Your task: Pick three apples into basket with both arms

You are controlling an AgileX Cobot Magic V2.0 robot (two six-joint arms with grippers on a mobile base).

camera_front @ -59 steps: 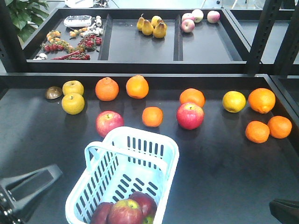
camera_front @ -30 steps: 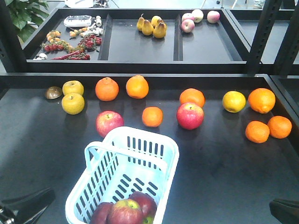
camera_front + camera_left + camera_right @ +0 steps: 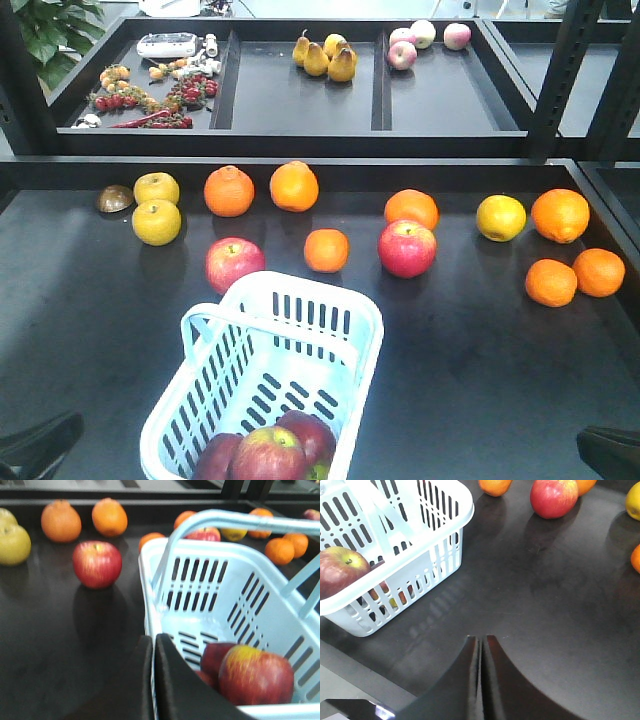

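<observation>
The pale blue basket [image 3: 300, 288] stands at the front middle of the black table. Three dark maroon-red apples lie in its near end [image 3: 268, 452], [image 3: 310, 432], [image 3: 215, 458]. Only a black tip of my left gripper [image 3: 40, 445] shows at the bottom left corner. In the left wrist view the left gripper [image 3: 153, 639] is shut and empty, just outside the basket's near left wall [image 3: 220, 547], beside an apple [image 3: 255, 675]. My right gripper [image 3: 481, 639] is shut and empty over bare table, right of the basket [image 3: 427, 537].
Two brighter red apples [image 3: 235, 264], [image 3: 407, 248] lie beyond the basket among oranges [image 3: 326, 250], [image 3: 229, 190] and yellow fruit [image 3: 157, 221]. More oranges [image 3: 551, 282] sit at the right. A raised back tray holds pears [image 3: 325, 57] and small items.
My left gripper has drawn back down and to the left, so less of it shows in the front view. The basket, the apples and the right gripper have not moved.
</observation>
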